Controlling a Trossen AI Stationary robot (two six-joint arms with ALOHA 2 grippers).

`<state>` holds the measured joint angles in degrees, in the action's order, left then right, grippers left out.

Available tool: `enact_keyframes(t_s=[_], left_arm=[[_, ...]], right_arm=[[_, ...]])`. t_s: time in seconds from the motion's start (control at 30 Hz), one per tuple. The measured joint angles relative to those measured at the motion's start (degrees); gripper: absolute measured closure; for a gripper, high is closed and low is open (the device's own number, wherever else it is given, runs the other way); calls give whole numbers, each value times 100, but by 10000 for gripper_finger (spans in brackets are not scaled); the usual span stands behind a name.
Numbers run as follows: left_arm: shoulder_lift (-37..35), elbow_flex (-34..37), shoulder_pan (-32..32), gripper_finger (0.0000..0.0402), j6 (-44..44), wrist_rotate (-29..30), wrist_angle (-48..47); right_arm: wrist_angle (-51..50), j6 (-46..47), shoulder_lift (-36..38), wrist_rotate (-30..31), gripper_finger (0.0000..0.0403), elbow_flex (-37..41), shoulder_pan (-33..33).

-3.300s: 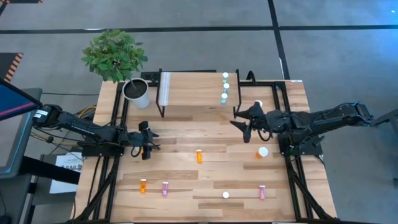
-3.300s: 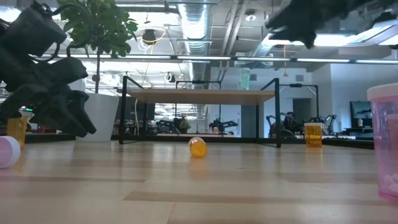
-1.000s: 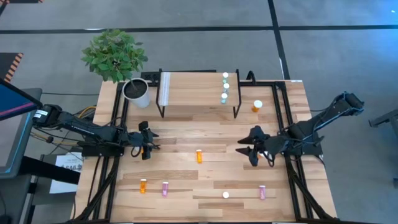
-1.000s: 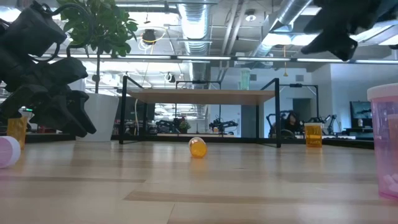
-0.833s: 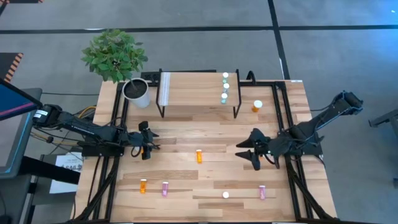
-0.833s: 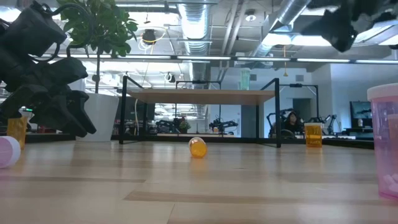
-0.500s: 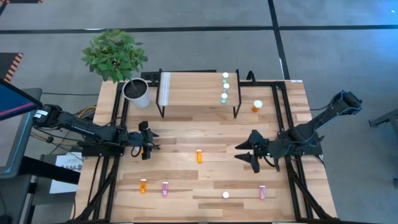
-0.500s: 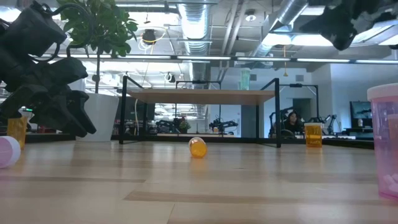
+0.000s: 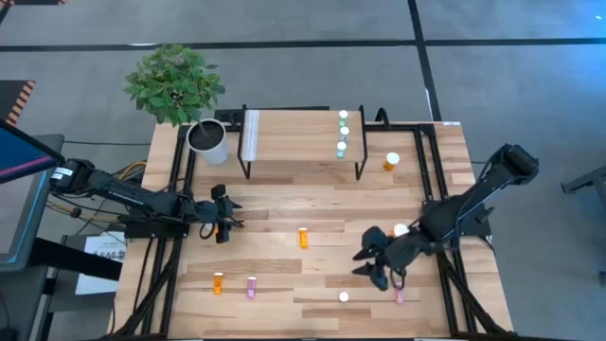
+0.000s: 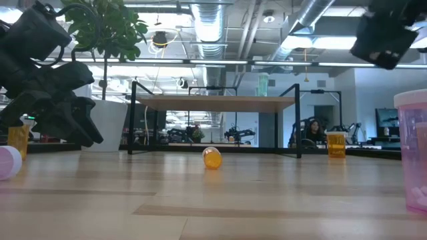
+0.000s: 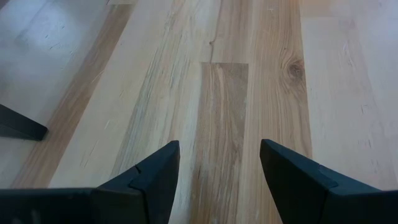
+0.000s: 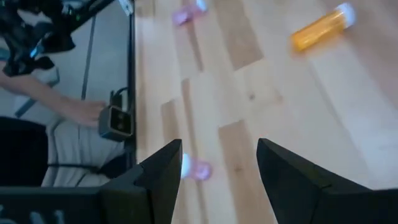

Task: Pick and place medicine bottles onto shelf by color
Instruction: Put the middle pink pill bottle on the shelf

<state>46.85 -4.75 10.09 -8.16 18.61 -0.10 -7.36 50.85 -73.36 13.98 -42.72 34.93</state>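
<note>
Table carried the shelf at its far edge, three teal bottles already lined along the shelf's right end, while my left gripper waited spread and empty at the left side. Right gripper, fingers apart and holding nothing, hung at the near right, the closer arm to the upright pink bottle just beside it toward the near edge. Against the view half a second earlier, I had brought it nearer me, off the large orange bottle.
</note>
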Motion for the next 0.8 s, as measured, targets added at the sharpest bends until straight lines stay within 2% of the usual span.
enact_keyframes(t_s=[0.13, 0.37, 0.53, 0.8], left_arm=[[0, 0, 1, 189, 0, 0, -1], [0, 0, 2, 189, 0, 0, -2], [0, 0, 2, 189, 0, 0, 0], [-2, 0, 1, 189, 128, 4, 3]], right_arm=[[-144, -191, -572, -84, 173, -687, 167], [-1254, -580, -1573, -77, 173, -1950, 432], [-1392, -539, -2111, -339, 173, -2222, 432], [-1469, -370, -2644, -361, 173, -2448, 447]])
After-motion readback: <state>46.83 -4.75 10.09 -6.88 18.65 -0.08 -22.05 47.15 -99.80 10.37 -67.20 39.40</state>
